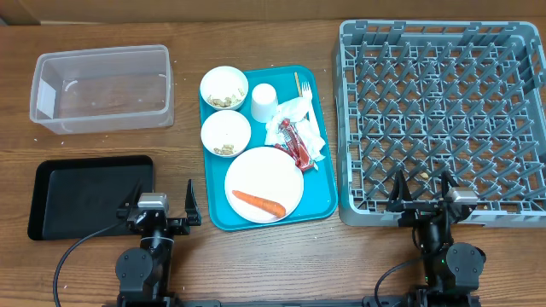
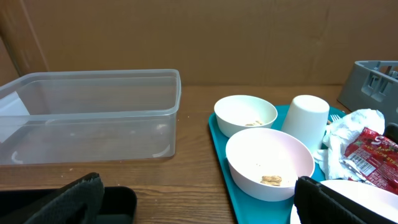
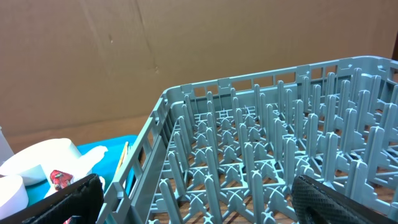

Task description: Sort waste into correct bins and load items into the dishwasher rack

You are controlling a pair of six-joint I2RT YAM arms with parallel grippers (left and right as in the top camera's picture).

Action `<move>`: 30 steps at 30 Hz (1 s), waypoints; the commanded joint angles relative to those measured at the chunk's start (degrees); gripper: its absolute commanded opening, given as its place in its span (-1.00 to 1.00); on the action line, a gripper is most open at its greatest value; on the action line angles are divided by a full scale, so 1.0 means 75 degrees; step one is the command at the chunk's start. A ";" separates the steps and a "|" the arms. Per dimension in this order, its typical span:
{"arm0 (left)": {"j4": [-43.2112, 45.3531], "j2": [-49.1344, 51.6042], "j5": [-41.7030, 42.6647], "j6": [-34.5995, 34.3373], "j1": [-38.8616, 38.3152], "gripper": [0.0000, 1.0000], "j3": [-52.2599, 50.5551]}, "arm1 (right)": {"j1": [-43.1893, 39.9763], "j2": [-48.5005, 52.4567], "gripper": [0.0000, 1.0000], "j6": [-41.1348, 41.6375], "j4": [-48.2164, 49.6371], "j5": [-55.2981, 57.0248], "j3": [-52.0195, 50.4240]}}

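Note:
An orange carrot point(image 1: 258, 203) lies on the round white plate point(image 1: 264, 184) on the teal tray point(image 1: 320, 192). Two white bowls point(image 1: 224, 87) point(image 1: 226, 133) hold beige crumbs; they also show in the left wrist view point(image 2: 245, 115) point(image 2: 268, 163). A white cup point(image 1: 264, 101) point(image 2: 308, 119) stands upside down next to crumpled napkins point(image 1: 299, 119) and a red wrapper point(image 1: 295, 145) point(image 2: 368, 155). A pale fork point(image 1: 300, 85) lies at the tray's top. The clear tub point(image 1: 102, 88) point(image 2: 87, 118) and black tray point(image 1: 90, 194) sit left. The grey rack point(image 1: 444, 119) point(image 3: 280, 155) sits right. My left gripper point(image 1: 159, 210) point(image 2: 199, 202) and right gripper point(image 1: 424, 203) point(image 3: 199, 199) are open and empty.
A brown cardboard wall stands behind the table in both wrist views. Bare wood shows between the clear tub and the teal tray, and along the front edge by the arm bases.

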 commanded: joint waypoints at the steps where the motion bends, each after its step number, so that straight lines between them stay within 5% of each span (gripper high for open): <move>1: 0.0003 -0.0073 -0.0050 0.0146 -0.0035 1.00 -0.0029 | -0.0029 -0.0067 1.00 -0.0029 0.0023 0.0073 -0.0079; 8: 0.0000 -0.0073 -0.0050 0.0146 -0.0035 1.00 -0.0029 | -0.0029 -0.0067 1.00 0.0510 0.0271 -0.0411 -0.0079; 16: 0.0000 -0.0073 -0.0047 0.0146 -0.0035 1.00 -0.0029 | -0.0029 -0.0067 1.00 0.2629 0.0603 -0.2183 -0.0079; 23: 0.0000 -0.0073 -0.0047 0.0146 -0.0035 1.00 -0.0029 | -0.0029 -0.0067 1.00 0.5627 0.0772 -0.2337 -0.0079; 30: 0.0000 -0.0073 -0.0050 0.0146 -0.0035 0.99 -0.0029 | -0.0029 -0.0067 0.99 0.5289 0.2430 -0.3421 0.0082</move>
